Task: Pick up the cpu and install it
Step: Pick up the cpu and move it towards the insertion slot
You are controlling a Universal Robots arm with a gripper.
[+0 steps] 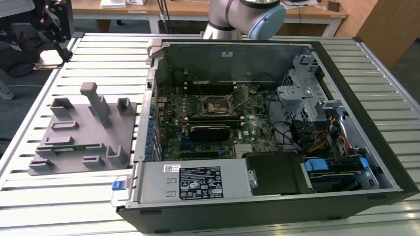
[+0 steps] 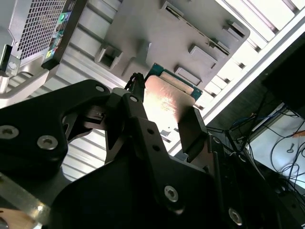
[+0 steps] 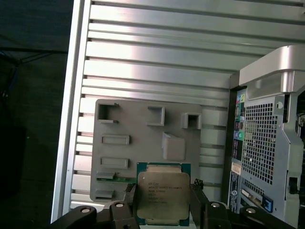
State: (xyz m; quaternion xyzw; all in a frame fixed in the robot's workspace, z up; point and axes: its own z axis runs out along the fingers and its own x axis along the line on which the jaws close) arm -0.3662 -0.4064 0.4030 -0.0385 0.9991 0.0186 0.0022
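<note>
As gripper (image 3: pixel 164 191) pinches it, cpu (image 3: pixel 163 202) hangs (tray (image 3: pixel 143 119) beyond).

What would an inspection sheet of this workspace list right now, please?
Surface: slatted metal table carrying a grey tray and an open computer case.
Job's things: cpu held clear of the tray; socket on the case's motherboard.
Clutter: green memory stick in the tray.
Grippers: end effector shut on the cpu.
Cables: coloured wires inside the case.
Surroundings: wooden desk behind the table.
</note>
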